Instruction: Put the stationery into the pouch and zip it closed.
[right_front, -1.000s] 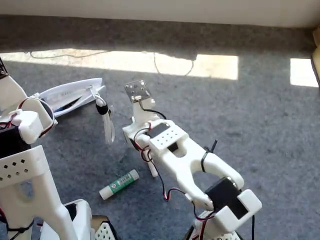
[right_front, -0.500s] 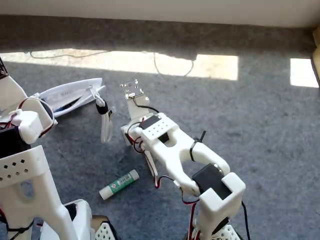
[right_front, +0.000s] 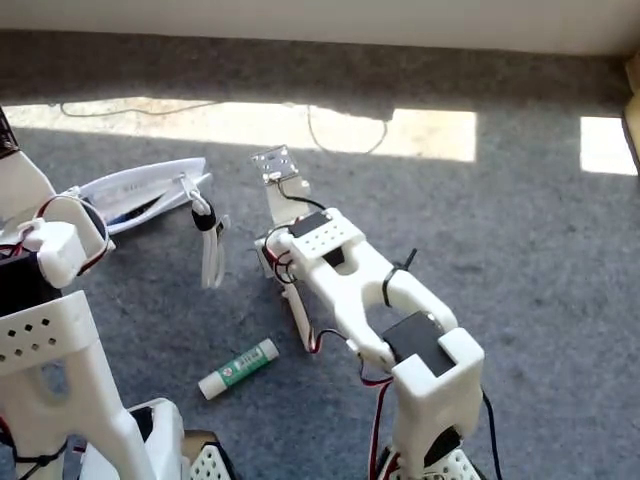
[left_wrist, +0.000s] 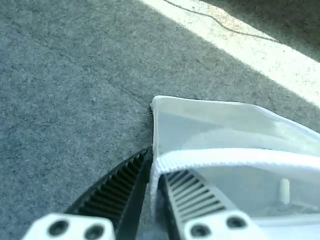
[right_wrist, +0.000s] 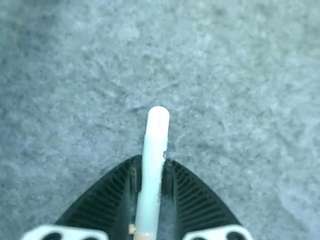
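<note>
left end effector (left_wrist: 154, 167): clamped shut on the white edge band of the pouch (left_wrist: 225, 135), near its corner
right end effector (right_wrist: 150, 160): closed around a white stick (right_wrist: 156, 130), whose rounded end pokes out past the fingertips
pouch: on the grey carpet (right_front: 520, 230) by the left arm
glue stick (right_front: 238, 367): loose on the carpet between the arms, apart from the pouch
</note>
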